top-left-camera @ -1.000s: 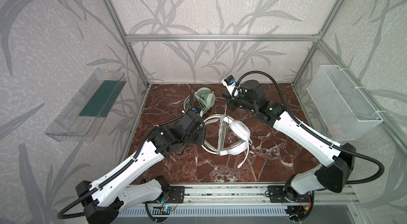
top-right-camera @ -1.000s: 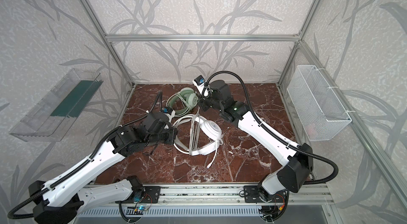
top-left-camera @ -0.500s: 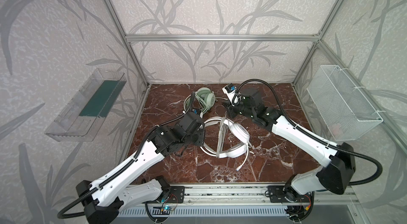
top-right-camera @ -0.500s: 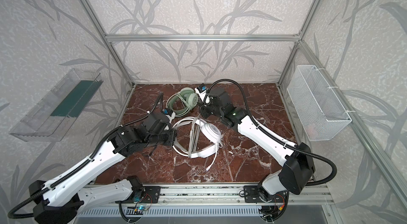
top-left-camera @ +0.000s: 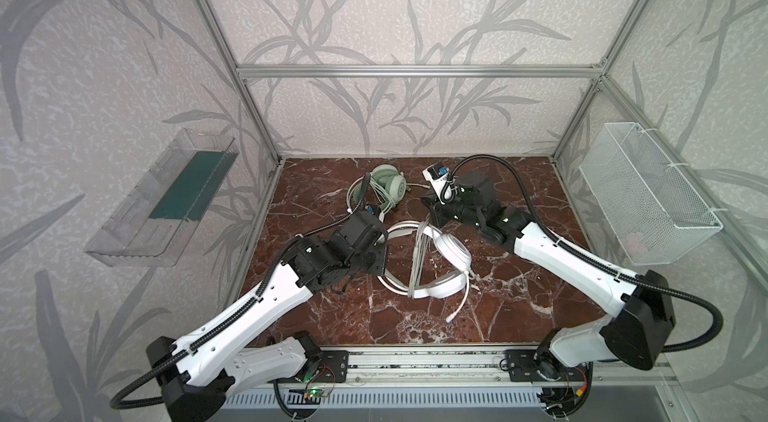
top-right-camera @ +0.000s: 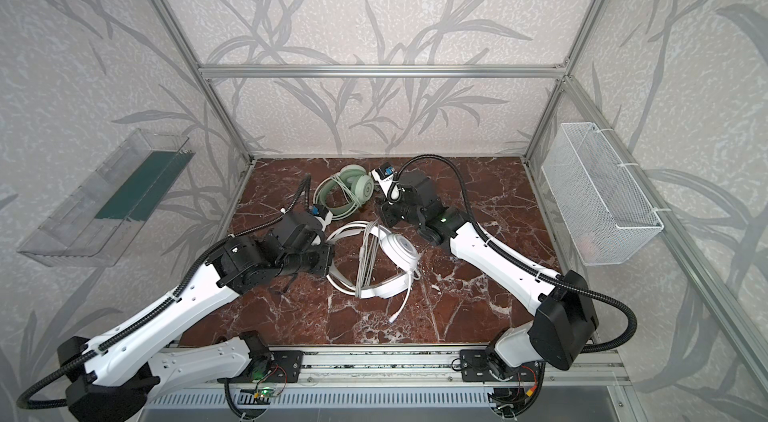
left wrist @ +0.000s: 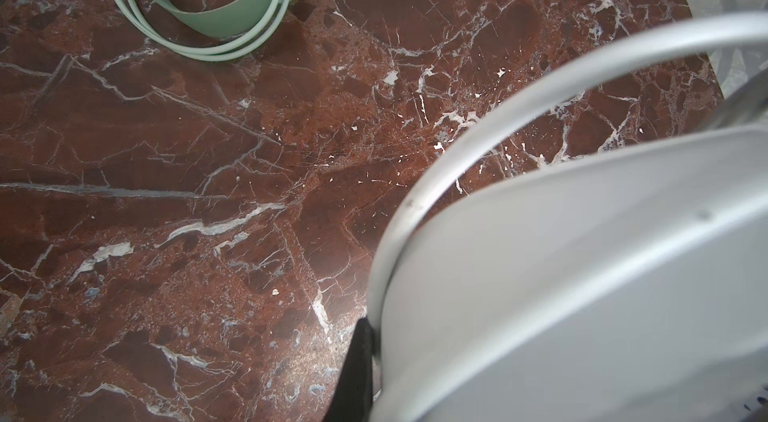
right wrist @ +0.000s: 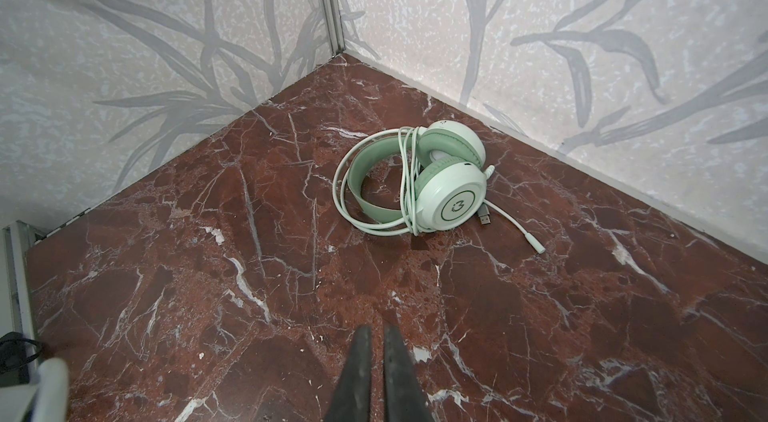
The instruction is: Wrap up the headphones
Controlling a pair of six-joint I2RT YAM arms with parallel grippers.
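Red-brown marble tabletop [top-left-camera: 519, 308] with a mint-green round-cupped headset [top-left-camera: 388, 187] near the back wall, cable looped about it, and a white over-ear headset [top-left-camera: 451, 251] at centre, a thin pale cable [top-left-camera: 417, 262] bundled across its band. The left gripper [top-left-camera: 384, 251] meets the band's left side; the right gripper [top-left-camera: 428, 208] hangs just behind the white headset. A clear plastic tray [top-left-camera: 166, 200] and a white wire-mesh basket [top-left-camera: 640, 200] hang on the left and right walls.

Mint-green headset [right wrist: 451, 195], white headset [top-left-camera: 453, 251]
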